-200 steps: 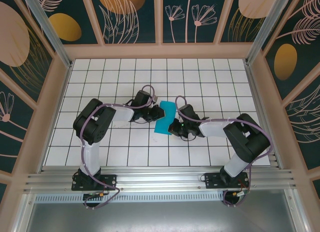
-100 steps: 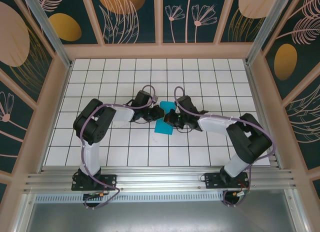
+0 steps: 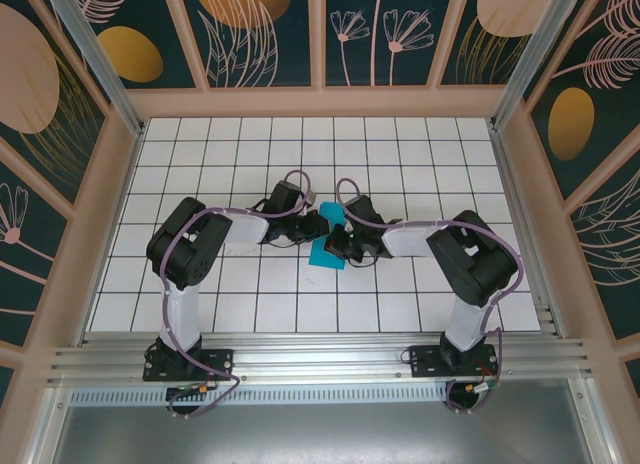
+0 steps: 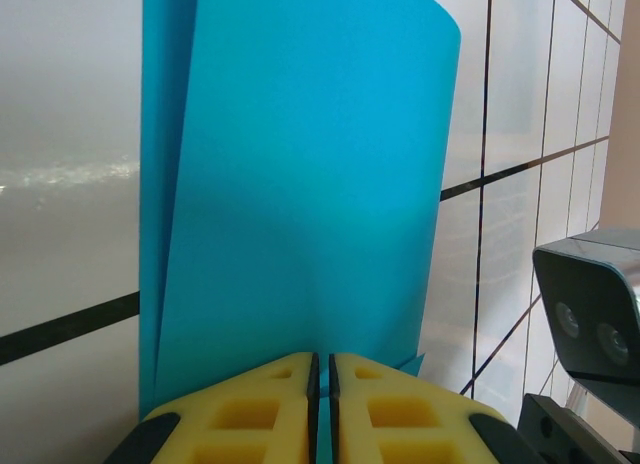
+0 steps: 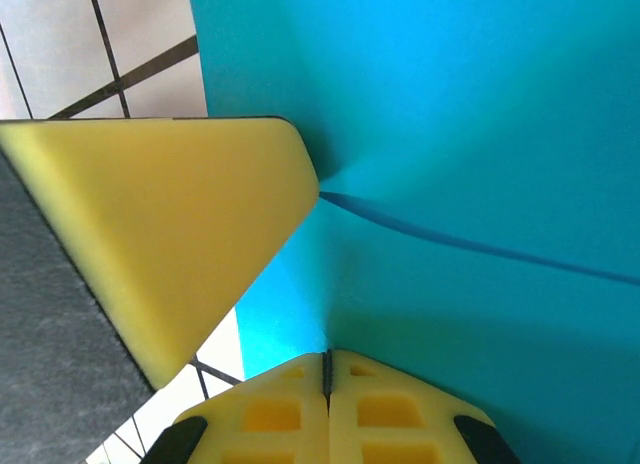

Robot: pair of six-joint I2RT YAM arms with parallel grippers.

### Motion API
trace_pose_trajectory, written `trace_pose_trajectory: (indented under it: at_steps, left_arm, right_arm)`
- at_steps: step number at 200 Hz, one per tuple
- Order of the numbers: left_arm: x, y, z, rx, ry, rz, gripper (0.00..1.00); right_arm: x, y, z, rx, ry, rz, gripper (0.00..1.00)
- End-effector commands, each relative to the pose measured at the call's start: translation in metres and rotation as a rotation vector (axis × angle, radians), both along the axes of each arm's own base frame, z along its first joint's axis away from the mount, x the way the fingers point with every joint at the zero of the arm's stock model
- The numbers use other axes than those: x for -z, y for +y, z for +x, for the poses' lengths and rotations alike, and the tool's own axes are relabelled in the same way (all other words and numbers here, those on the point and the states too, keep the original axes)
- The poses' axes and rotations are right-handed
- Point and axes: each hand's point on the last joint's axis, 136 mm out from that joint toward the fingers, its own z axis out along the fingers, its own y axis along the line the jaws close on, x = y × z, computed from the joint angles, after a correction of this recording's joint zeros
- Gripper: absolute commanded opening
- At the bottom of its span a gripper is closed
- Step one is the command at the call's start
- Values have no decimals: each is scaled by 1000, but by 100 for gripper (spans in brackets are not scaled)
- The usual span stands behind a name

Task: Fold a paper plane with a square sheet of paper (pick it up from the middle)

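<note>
The square sheet of paper (image 3: 324, 252) is a folded teal shape at the table's middle, between both arms. My left gripper (image 3: 318, 224) is shut on its left edge; in the left wrist view the teal layers (image 4: 300, 184) rise from between the yellow pads (image 4: 250, 414). My right gripper (image 3: 341, 241) is shut, and its tips (image 5: 327, 362) rest against the teal surface (image 5: 480, 134) where a crease runs up from them. Whether paper is pinched in them does not show. A yellow finger (image 5: 170, 224) of the left gripper stands close beside it. I see no paper plane, just this folded sheet.
The white gridded table (image 3: 220, 154) is walled by a wooden frame with patterned panels (image 3: 250, 24). The arm bases sit on an aluminium rail (image 3: 320, 364) at the near edge. Both arms reach inward and nearly meet. The right wrist's camera housing (image 4: 590, 304) shows at the left wrist view's right edge.
My right gripper has swept left and away from the near edge, from beside the paper onto it, covering its middle right part. The left gripper has held still.
</note>
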Motion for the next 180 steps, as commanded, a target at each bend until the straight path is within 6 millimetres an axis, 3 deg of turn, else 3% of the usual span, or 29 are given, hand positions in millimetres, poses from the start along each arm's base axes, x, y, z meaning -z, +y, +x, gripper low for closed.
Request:
trace_pose_trajectory:
  at_steps: [1, 83, 180]
  left_arm:
    - [34, 15, -3, -25, 33, 103, 16]
    - [53, 27, -8, -60, 61, 162, 11]
    - [52, 28, -10, -57, 62, 164, 11]
  right_arm:
    - [17, -9, -13, -16, 46, -52, 3]
    - [8, -25, -38, 3, 87, 7, 6]
    - [23, -60, -74, 60, 148, -9, 8]
